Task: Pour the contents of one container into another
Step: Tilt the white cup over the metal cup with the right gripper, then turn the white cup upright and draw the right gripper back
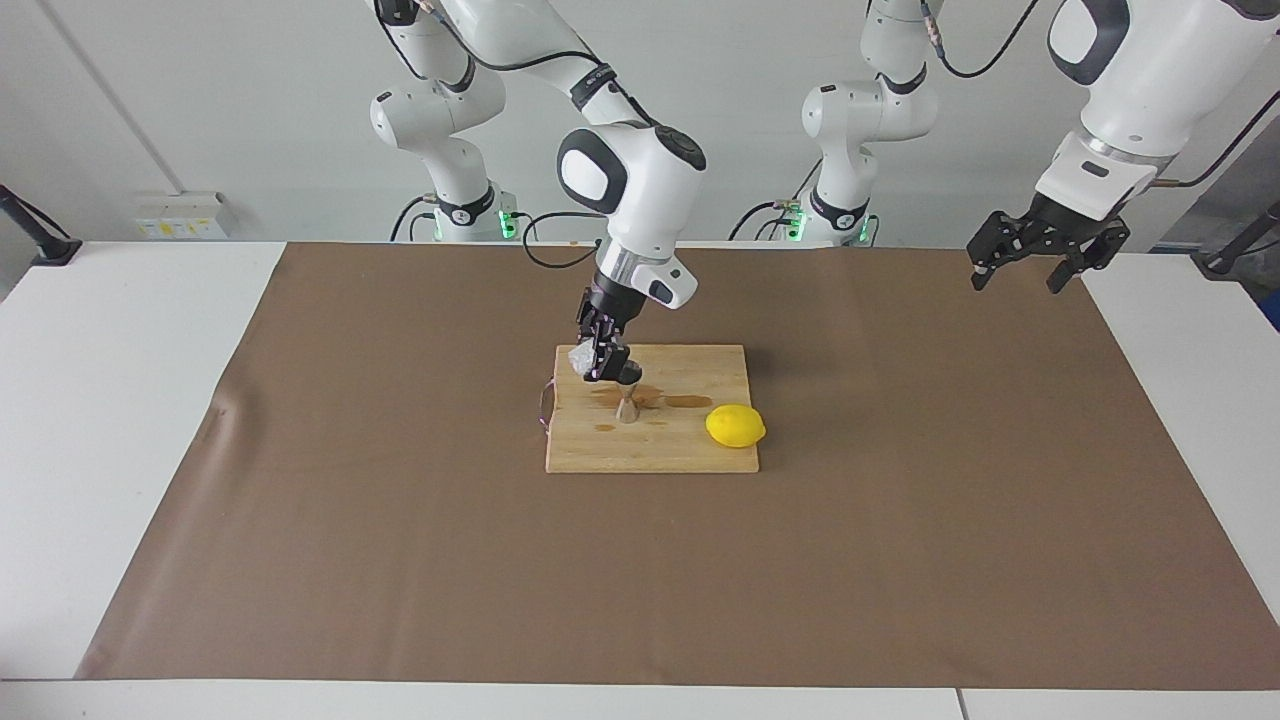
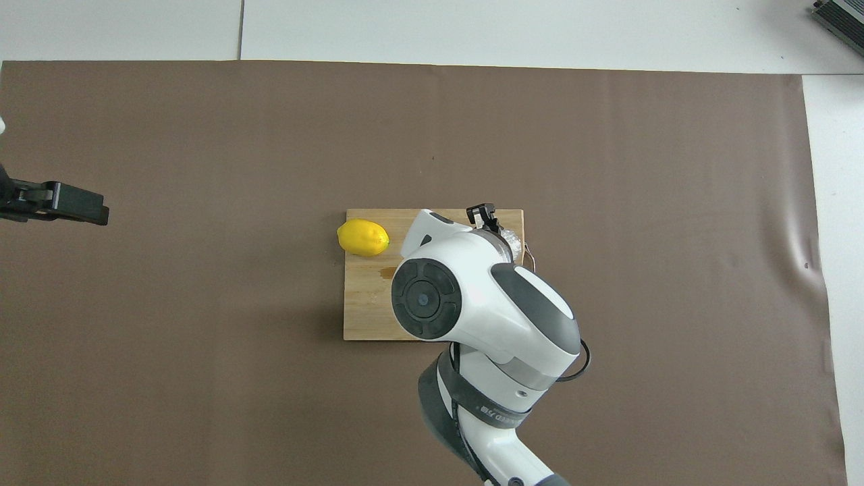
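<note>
My right gripper (image 1: pixel 603 362) hangs over the wooden cutting board (image 1: pixel 660 455), shut on the small clear bumpy glass cup (image 1: pixel 581 358). The cup is tipped over. Directly below it the shiny steel jigger (image 1: pixel 628 405) stands upright on the board. In the overhead view the right arm hides the jigger, and only an edge of the cup (image 2: pixel 511 239) shows beside the wrist. My left gripper (image 1: pixel 1025 270) waits open, raised over the brown mat's edge at the left arm's end of the table, holding nothing.
A yellow lemon (image 1: pixel 736 426) lies on the board's corner toward the left arm's end. Brown wet patches (image 1: pixel 688 401) mark the board around the jigger. A thin cord loop (image 1: pixel 545 405) hangs off the board's edge. The brown mat (image 1: pixel 400 520) covers the table.
</note>
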`<act>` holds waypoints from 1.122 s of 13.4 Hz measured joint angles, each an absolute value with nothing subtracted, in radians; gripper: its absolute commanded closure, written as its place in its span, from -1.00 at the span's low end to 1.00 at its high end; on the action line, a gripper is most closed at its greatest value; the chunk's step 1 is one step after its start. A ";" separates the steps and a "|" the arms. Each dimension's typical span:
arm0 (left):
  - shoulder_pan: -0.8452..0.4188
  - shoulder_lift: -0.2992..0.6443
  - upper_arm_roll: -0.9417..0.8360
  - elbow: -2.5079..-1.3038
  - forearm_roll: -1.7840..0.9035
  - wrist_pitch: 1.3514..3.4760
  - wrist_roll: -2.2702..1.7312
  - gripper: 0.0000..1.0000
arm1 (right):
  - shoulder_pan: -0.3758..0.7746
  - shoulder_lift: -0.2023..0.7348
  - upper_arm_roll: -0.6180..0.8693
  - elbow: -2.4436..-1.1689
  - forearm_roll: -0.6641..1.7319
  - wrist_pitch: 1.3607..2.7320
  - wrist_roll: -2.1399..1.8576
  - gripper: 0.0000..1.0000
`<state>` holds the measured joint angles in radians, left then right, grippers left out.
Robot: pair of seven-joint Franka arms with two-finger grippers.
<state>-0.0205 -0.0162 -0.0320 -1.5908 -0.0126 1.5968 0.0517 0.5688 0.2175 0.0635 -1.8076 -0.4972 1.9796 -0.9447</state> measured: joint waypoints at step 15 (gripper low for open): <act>-0.021 -0.016 -0.032 -1.591 -0.013 1.597 0.052 -1.00 | 0.335 0.152 0.063 -1.811 -0.064 1.984 -1.205 1.00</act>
<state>-0.0205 -0.0162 -0.0321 -1.5908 -0.0126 1.5968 0.0517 0.3348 0.1519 0.0626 -1.8111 -0.0639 1.9836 -1.2052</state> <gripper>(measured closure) 0.000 0.467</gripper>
